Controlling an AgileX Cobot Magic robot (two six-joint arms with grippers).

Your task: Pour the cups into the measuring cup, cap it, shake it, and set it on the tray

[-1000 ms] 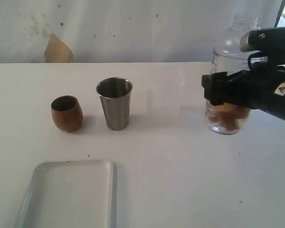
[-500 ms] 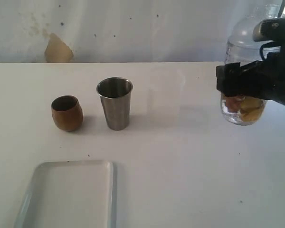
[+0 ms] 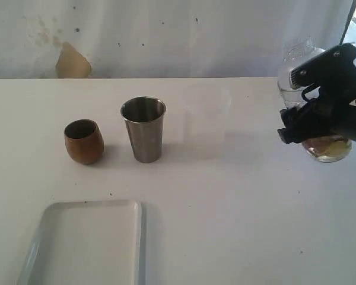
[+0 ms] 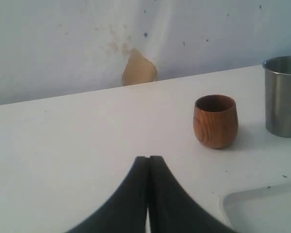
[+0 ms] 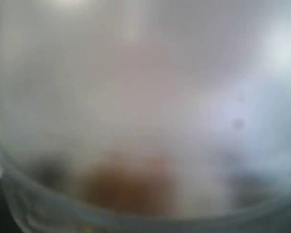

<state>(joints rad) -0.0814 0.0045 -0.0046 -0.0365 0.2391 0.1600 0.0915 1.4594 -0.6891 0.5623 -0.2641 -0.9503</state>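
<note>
Jaws of the right gripper (image 3: 320,127) are clamped on the tall clear plastic measuring cup (image 3: 329,148); the left jaws are pressed together, empty.
Exterior view: the cup is at the right edge, orange-yellow contents in its base; the small brown wooden cup (image 3: 83,141) and tapered steel tumbler (image 3: 143,129) stand left of centre on the white tabletop (image 3: 225,202), the flat white tray (image 3: 89,243) at lower left. Left wrist view: the left gripper (image 4: 148,167) at bottom centre, the wooden cup to its upper right. Right wrist view: a blurred clear wall fills the frame.
</note>
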